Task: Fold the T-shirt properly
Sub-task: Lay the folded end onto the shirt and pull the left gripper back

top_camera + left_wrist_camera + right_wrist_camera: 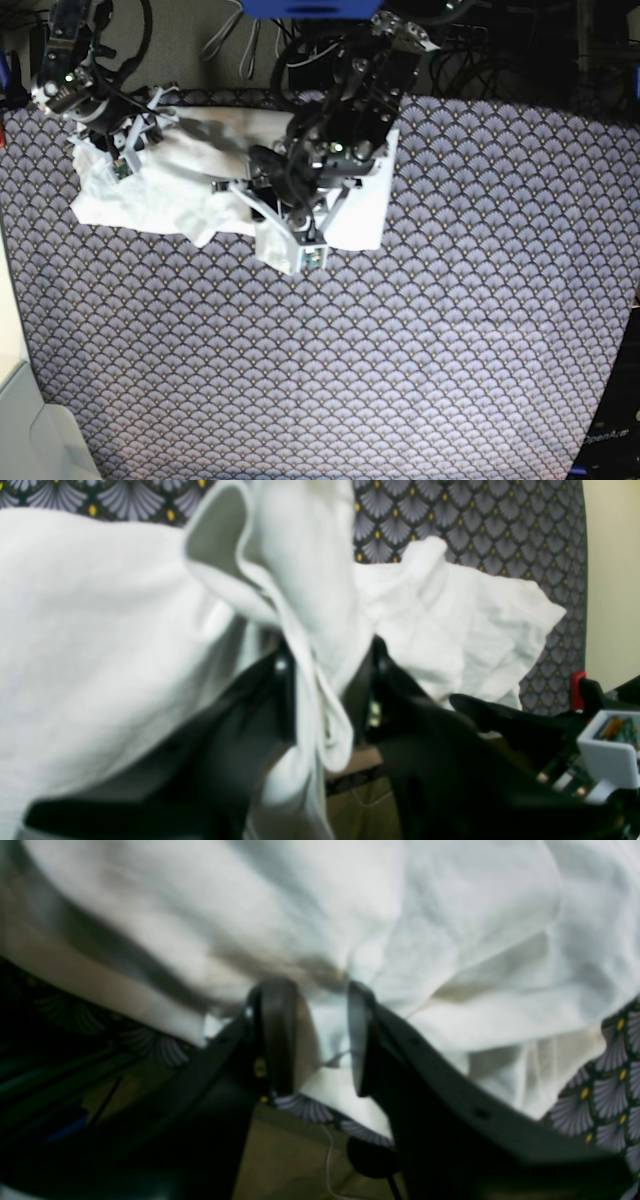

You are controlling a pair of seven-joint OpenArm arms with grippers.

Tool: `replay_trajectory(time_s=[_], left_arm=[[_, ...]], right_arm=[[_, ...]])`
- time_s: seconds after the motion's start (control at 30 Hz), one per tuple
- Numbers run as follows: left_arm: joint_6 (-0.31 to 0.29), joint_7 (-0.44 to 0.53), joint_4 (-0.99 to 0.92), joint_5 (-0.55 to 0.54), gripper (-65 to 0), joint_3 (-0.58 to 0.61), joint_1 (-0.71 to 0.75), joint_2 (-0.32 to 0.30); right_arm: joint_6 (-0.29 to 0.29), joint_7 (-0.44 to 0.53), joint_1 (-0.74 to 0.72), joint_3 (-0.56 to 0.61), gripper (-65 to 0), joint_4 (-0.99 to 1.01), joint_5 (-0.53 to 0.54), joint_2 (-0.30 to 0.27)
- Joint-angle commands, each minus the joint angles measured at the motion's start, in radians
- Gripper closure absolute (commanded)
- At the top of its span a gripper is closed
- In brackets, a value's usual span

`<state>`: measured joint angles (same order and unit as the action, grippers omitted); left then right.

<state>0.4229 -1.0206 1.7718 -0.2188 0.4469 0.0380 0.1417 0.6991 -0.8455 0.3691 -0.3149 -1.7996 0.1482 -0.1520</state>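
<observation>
The white T-shirt [140, 200] lies bunched and wrinkled at the back left of the patterned table. In the base view a blurred stretch of it runs between the two arms. My left gripper [327, 655] has a raised fold of the T-shirt [100, 630] between its black fingers [285, 680], and the cloth fills most of the gap. My right gripper [312, 1000] is at the shirt's far left end, with its fingers part open over the T-shirt [450, 915] cloth. The left arm [330, 140] stands over the shirt's right half and hides part of it.
The dark scallop-patterned table cover [400, 350] stretches wide to the front and right. Cables and arm bases crowd the back edge [300, 30]. A white housing with a circuit board [610, 750] sits low right in the left wrist view. The table's left edge [15, 330] borders a pale surface.
</observation>
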Motion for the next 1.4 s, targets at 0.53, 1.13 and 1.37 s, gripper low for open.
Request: replay_trajectory(time_s=[0.53,1.13,1.37], left_arm=[[-0.006,0.013,0.023,-0.024,-46.6,0.003,-0.01,0.006],[-0.009,0.015,0.141,-0.167,-63.4,-0.024,-0.016,-0.133],[-0.012,0.013,0.139,-0.331,-63.0,-0.181,-0.014,-0.227]], right_arm=[[-0.001,0.009,-0.003,-0.003,-18.8,-0.013,0.0,-0.011],[-0.001,0.009,-0.026,-0.003,-18.8,-0.019,0.0,-0.011],[-0.001,0.009,-0.028,-0.013,-19.0,-0.073,0.0,-0.031]])
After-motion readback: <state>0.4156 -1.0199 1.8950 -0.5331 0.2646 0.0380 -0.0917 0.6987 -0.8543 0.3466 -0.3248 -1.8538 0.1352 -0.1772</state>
